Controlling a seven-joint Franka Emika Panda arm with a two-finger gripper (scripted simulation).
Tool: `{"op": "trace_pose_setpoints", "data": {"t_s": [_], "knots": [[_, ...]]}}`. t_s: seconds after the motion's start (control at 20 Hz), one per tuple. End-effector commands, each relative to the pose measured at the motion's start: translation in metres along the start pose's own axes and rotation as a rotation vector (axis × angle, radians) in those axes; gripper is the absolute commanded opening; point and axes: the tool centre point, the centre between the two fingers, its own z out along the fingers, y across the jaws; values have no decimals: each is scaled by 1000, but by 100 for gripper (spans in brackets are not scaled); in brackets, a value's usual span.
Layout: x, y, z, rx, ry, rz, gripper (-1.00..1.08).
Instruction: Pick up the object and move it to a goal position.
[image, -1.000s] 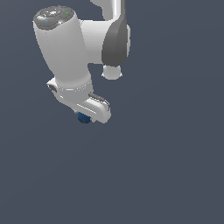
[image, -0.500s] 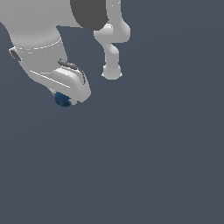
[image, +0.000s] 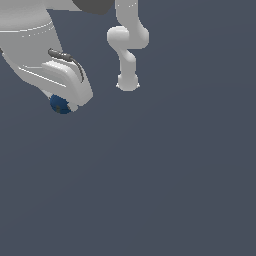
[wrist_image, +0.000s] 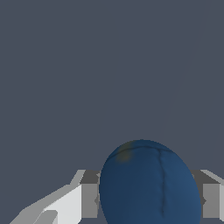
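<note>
Slippage is the main risk: the ball, smooth and round, sits clamped between the fingers of the gripper, poking out just below its tip. A sharp swing toward the goal (nowhere marked in either view) could squeeze it out sideways. No brand, label or writing shows anywhere.
</note>
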Motion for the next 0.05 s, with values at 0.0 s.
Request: {"op": "trace_pose_setpoints", "data": {"t_s": [0.0], "knots": [[1,1,-2,0,0,-1,-100]]}}
